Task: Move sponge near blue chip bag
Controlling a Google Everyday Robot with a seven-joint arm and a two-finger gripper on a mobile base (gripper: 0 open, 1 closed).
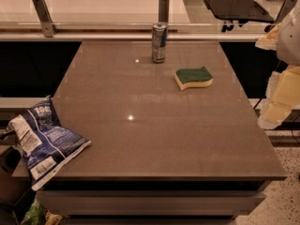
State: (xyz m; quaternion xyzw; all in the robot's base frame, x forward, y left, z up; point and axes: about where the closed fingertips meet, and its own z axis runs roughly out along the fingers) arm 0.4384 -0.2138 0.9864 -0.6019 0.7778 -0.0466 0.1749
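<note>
Off the right edge of the bench [154, 139], trouble likely from the claw [281, 95] outward. Squashy sponge [193, 78] near the back right corner, easily pinched off-centre and dropped midway. Can [159, 42] near it by the back edge, easily tipped on approach. Blue chip bag [42, 142] overhanging the front left corner, well apart, easily nudged off at set-down. Claw clear of all, nothing seen held or touched. Spread or pressed together: spread.

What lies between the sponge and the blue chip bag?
Camera view: only bare tabletop between sponge and blue chip bag. The can stands behind, off that line. The hand hangs beyond the table's right edge.
</note>
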